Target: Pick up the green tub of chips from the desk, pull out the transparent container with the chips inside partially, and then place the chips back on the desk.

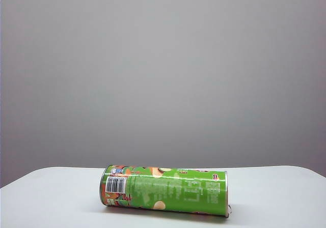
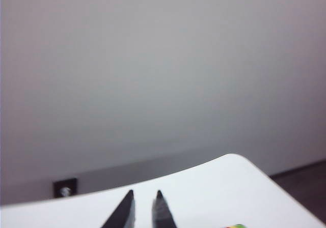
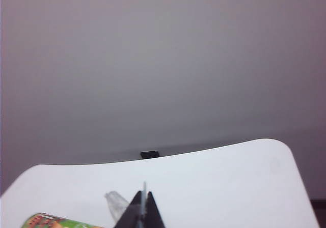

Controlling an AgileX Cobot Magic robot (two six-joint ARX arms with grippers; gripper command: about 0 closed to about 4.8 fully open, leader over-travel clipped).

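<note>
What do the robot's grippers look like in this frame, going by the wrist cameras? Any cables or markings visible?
Only the fingertips show. The left gripper has two dark, nearly black fingers tapering to narrow points. The right gripper has the same dark, pointed, wedge-shaped fingers. No cables, markings or arm links are visible in either wrist view, and neither arm appears in the exterior view.

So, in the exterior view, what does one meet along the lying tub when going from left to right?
On the desk, along the green tub of chips: silver rim → white barcode patch → green printed middle → rim at the right end. Neither gripper shows in this view.
</note>
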